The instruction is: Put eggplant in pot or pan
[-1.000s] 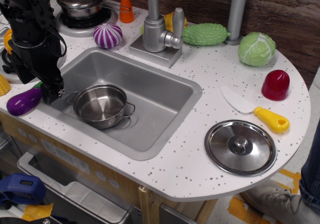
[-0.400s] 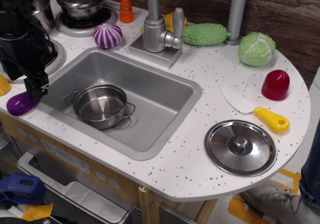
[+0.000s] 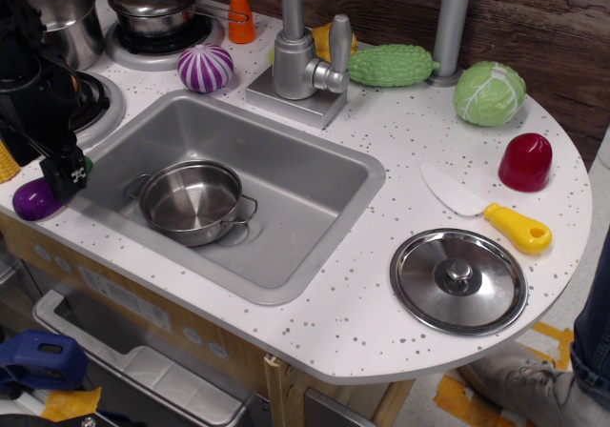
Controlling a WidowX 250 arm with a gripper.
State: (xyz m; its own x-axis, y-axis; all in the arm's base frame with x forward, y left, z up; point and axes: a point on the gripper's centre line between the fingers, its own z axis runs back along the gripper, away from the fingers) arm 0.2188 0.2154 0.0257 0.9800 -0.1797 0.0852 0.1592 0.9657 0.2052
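now, operator, your black gripper [image 3: 65, 174] is sitting low at the left edge of the speckled white counter [image 3: 410, 160], right over the small glossy purple eggplant [image 3: 34, 199]. you cannot tell from this angle whether its fingers are spread or pinching; the black housing is hiding the tips and most of the eggplant's stem end. only a bit of green is showing beside the gripper. the eggplant is lying on the counter just left of the grey sink basin [image 3: 286, 184], outside it. the shallow shiny steel pot with two loop handles [image 3: 193, 201] is sitting in the basin's left half, upright, with nothing inside. it is near the eggplant but not touching it; the basin rim is running between them. the round purple-and-white striped vegetable [image 3: 205, 67] is resting behind the sink. the flat steel lid [image 3: 458, 280] is lying on the counter, well apart to the right.
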